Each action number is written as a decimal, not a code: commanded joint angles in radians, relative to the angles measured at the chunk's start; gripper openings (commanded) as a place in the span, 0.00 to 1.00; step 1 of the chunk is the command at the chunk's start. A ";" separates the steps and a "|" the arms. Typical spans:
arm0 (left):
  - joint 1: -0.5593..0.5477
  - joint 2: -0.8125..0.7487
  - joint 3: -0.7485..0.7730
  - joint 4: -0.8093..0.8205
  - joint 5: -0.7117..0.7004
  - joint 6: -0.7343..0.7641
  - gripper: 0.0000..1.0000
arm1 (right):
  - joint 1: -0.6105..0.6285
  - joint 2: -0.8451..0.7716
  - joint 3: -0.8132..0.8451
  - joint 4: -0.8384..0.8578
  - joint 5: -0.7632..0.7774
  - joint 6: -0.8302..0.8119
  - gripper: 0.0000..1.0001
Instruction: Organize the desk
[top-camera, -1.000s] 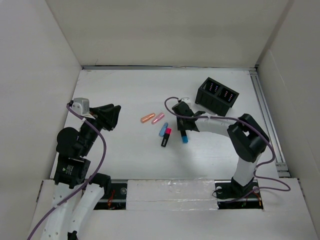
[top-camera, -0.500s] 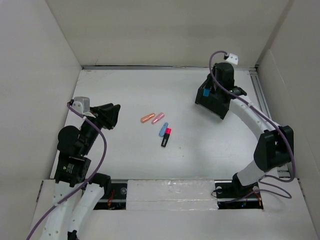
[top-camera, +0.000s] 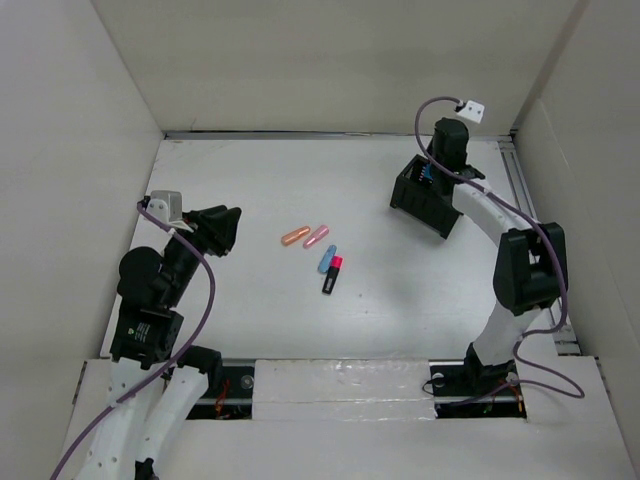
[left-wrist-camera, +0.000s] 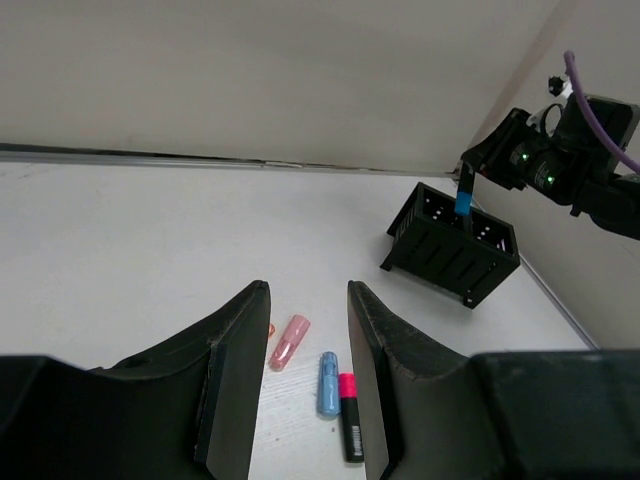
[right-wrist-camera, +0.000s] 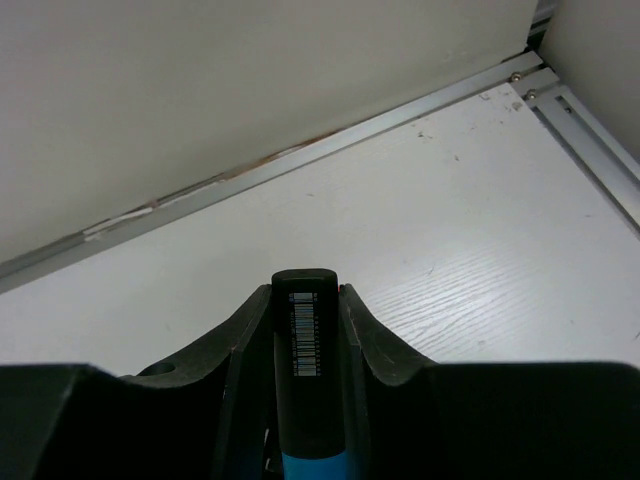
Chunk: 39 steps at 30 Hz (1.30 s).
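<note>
Wide bare counter (top-camera: 250, 170) lies between the left gripper (top-camera: 222, 232) and the black organizer (top-camera: 425, 205). Mid-counter, four markers (top-camera: 326, 259) cluster, perhaps touching. The right gripper (right-wrist-camera: 305, 300), gripping a blue marker (left-wrist-camera: 464, 203), blocks the organizer's top.

Left arm (top-camera: 140, 330): we are seeing black joint housings above white shells.
Right arm (top-camera: 485, 212): we are seeing white tubular links between chunky black joints.
Cables (top-camera: 211, 295): we are tracing purple leads looping along both arms.
Left hand (left-wrist-camera: 305, 292): we are viewing two matte black, curved fingers (left-wrist-camera: 235, 380).
Wrist lights (left-wrist-camera: 520, 157): we are spotting small green dots glowing.
</note>
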 joint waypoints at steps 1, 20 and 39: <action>-0.004 0.007 -0.002 0.035 -0.011 0.015 0.33 | 0.015 0.014 0.035 0.104 0.075 -0.073 0.11; -0.004 0.018 0.000 0.030 -0.005 0.017 0.33 | 0.111 0.076 -0.068 0.191 0.176 -0.116 0.29; -0.004 0.018 0.001 0.030 -0.003 0.014 0.33 | 0.358 -0.197 -0.256 -0.013 -0.126 0.025 0.00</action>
